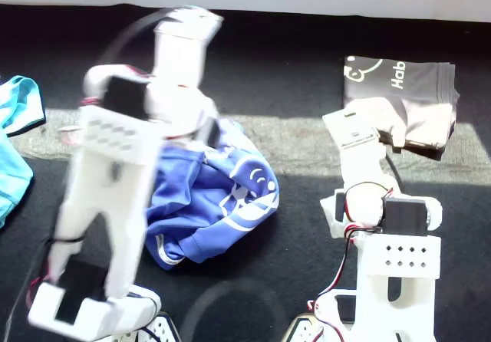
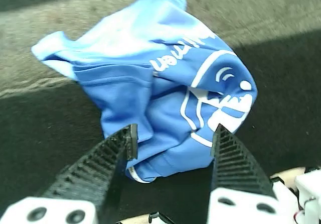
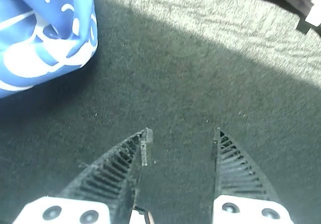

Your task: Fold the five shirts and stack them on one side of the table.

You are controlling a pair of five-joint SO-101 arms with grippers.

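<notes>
Crumpled blue shirt (image 1: 219, 196) lined up for grasping
The left tool (image 2: 175, 131) is held wide above it, likely for a grasp; the right tool (image 3: 181, 133), part open, is held clear beside it.

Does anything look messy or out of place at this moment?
Yes: the blue shirt lies bunched in a heap mid-table, unfolded, just ahead of the open left claw. The dark shirt at the far right looks folded.
</notes>
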